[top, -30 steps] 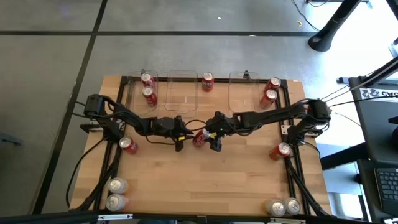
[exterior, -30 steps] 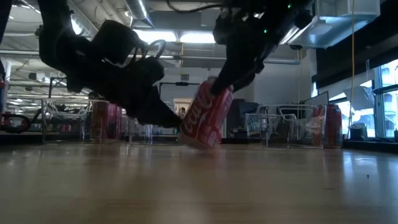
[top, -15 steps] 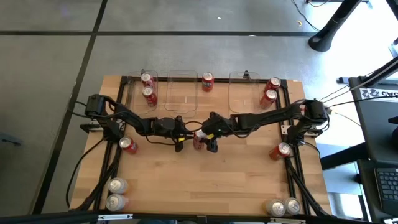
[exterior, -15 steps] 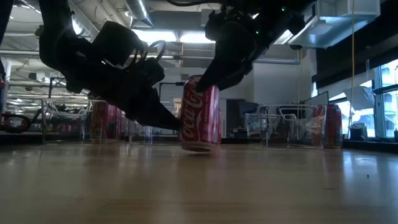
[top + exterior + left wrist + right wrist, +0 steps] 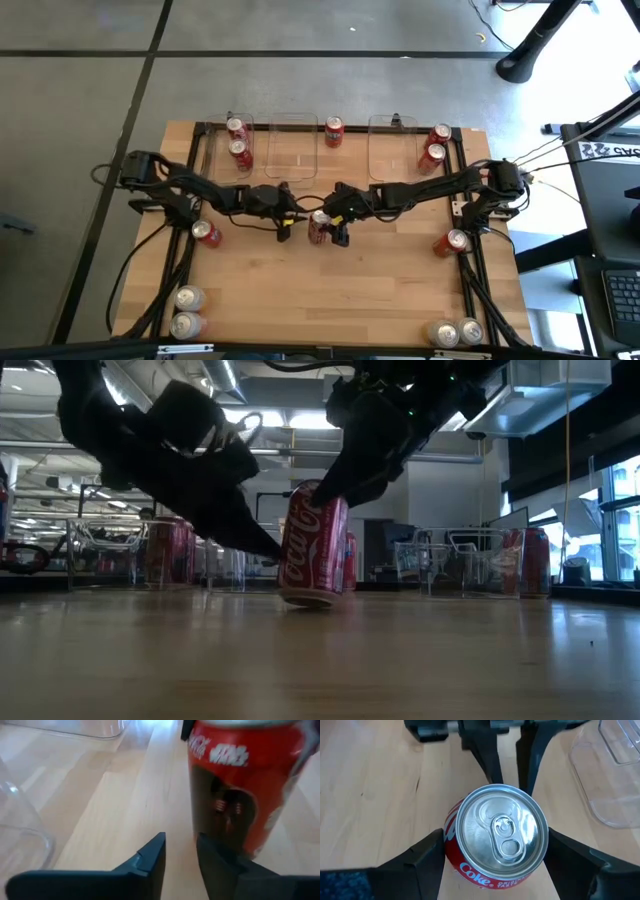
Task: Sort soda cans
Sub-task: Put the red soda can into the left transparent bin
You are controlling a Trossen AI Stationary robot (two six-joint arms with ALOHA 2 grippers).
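1. One red can [image 5: 319, 226] is stood upright at the bench's [image 5: 380, 290] middle, clamped between the right gripper's [image 5: 331, 222] fingers; the left gripper [image 5: 290, 218], fingers narrowly apart and empty, is held just beside it.
2. Risk, as judged: the can could be tipped by a nudge from the left fingertips.
3. Twelve cans are counted; three clear bins [image 5: 292, 146] are set along the far edge.

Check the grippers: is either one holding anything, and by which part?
The right gripper holds the red can by its sides, just below the rim. The left gripper is beside it, holding nothing.
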